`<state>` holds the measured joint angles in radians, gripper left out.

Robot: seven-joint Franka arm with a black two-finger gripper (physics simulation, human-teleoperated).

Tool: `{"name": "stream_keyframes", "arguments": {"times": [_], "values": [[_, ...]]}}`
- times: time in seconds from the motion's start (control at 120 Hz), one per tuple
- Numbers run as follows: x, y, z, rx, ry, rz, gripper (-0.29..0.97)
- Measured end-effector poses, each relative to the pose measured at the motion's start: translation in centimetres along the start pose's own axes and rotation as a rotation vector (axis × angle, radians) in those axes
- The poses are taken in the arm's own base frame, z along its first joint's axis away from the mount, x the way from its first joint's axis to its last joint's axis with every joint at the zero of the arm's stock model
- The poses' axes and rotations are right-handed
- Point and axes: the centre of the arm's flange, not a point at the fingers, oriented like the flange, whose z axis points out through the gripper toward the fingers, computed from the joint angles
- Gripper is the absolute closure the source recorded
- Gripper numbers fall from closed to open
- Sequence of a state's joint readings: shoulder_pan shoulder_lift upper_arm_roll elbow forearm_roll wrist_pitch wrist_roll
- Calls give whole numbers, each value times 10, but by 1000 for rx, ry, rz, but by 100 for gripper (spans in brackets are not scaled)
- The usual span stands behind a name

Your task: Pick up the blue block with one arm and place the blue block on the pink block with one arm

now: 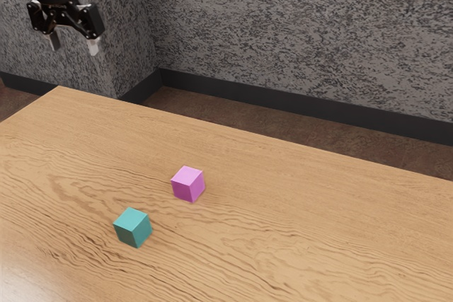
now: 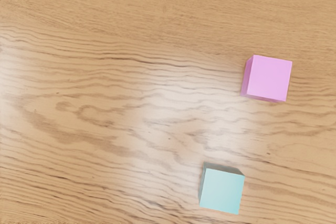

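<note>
My jaws hang wide open and empty, high above the worktop (image 1: 318,231) — room to line up a descent — and the blue block (image 1: 132,227) sits free at eight o'clock of the pink block (image 1: 187,183), near it, not touching.

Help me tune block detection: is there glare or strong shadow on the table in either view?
Wrist view: a pale sheen washes the table near the pink block and the blue block, which looks pale. Exterior view: a pale glare in the table's lower-left corner, only faint shadows under both blocks.
</note>
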<state>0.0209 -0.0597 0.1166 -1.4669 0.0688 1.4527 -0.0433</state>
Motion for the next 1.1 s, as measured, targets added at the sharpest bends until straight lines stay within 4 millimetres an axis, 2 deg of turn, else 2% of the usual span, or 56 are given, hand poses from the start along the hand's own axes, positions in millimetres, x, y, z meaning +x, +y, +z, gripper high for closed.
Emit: {"name": "stream_keyframes", "arguments": {"times": [0.142, 0.15, 0.192, 0.225, 0.25, 0.283, 0.342, 0.383, 0.467, 0.542, 0.608, 0.683, 0.75, 0.858, 0.892, 0.933, 0.983, 1.067, 1.1], "values": [[0, -6, -3, -7, 5, -16, 0], [-1, -7, -8, -7, 14, -18, 0], [-15, -10, -82, -4, 157, -26, 0], [-32, -4, -127, 6, 246, -17, 0], [-42, 10, -148, 10, 285, 8, 0], [-52, 35, -164, 10, 315, 58, 0], [-70, 80, -179, 3, 338, 151, 0], [-81, 96, -185, 2, 346, 189, 0], [-87, 97, -189, 10, 345, 192, 0], [-84, 94, -185, 16, 331, 186, 0], [-62, 100, -160, 23, 273, 191, 0], [-31, 106, -101, 46, 151, 198, 0], [-35, 100, -58, 68, 86, 192, 0], [-76, 97, 50, 61, -27, 205, 0], [-83, 89, 82, 26, -66, 183, 0], [-88, 82, 113, -4, -102, 162, 0], [-83, 82, 147, 7, -130, 165, 0], [-73, 84, 188, 24, -133, 193, 0], [-73, 83, 214, 32, -141, 206, 0]]}}
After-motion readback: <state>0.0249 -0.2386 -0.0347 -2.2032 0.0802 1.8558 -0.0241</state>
